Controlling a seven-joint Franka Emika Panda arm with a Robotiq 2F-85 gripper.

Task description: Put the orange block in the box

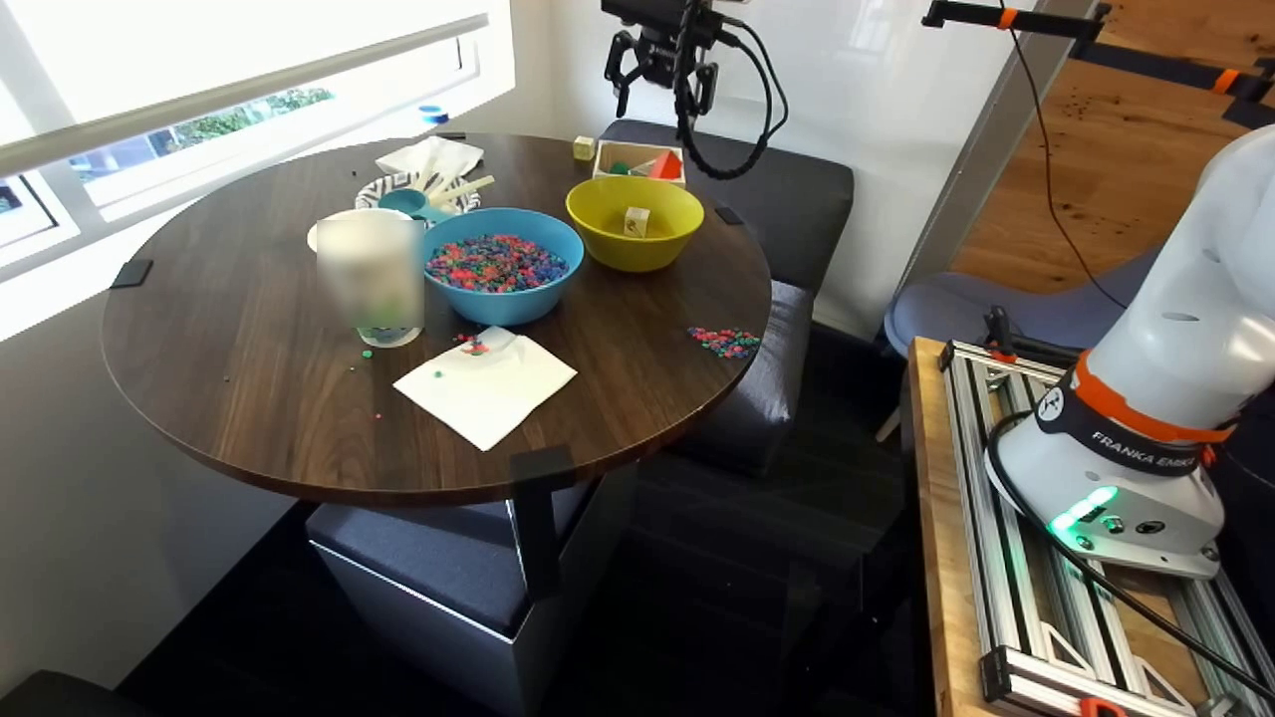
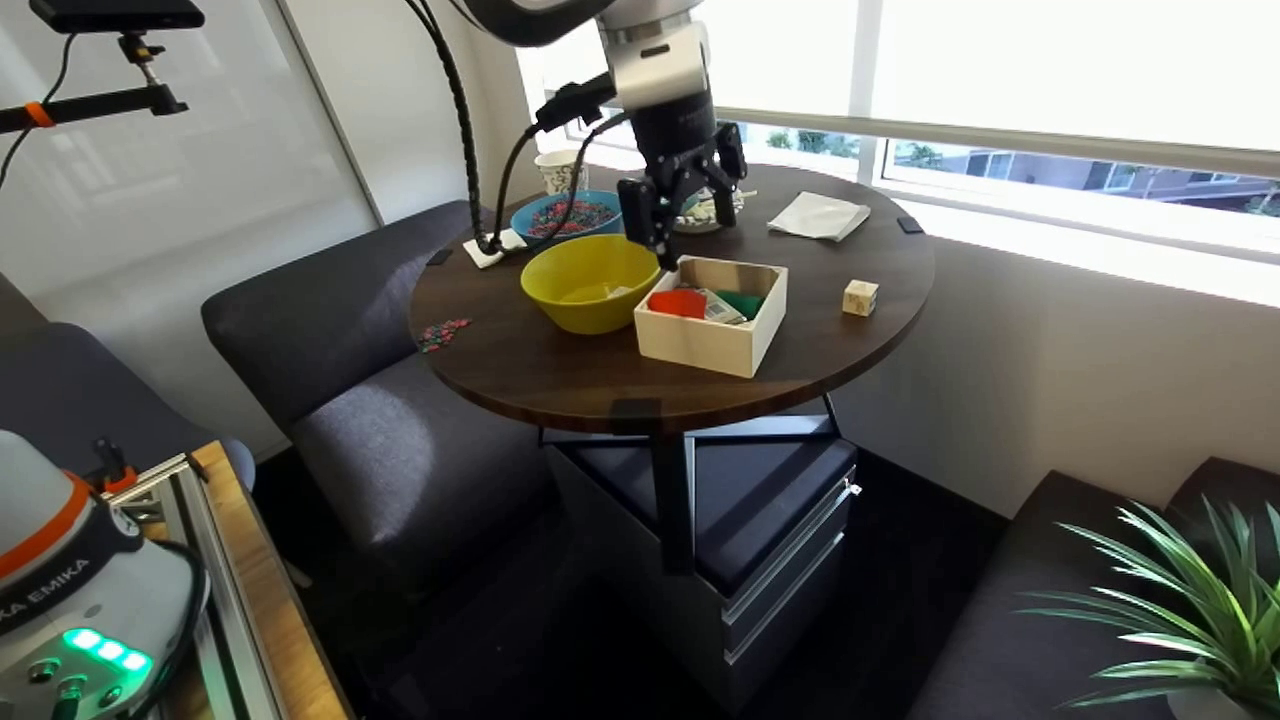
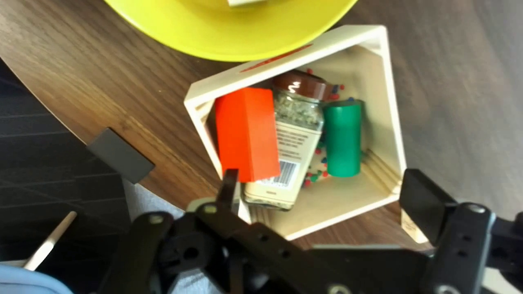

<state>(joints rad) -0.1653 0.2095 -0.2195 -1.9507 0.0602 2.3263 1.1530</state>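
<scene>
One round table [image 2: 520,365] spans mid-frame in an exterior view, bearing the yellow bowl [image 2: 570,310] and the box [image 2: 690,340]. Above the box, the gripper [image 3: 320,188] has its fingers [image 3: 425,200] wide apart, holding nothing. Placing looks done — next, lift clear. The orange block [image 3: 247,134] (reddish, my best match) lies in the box, left of centre in the wrist view, below the fingers, nearer the lower-left one.

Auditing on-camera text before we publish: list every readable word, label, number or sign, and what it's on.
"FRANKA EMIKA": robot base.
Round logo, same base: no legible letters.
Label and barcode on jar: too blurred.
Red marking on box: unreadable.
Marks on tan block and pale block: too small.
</scene>
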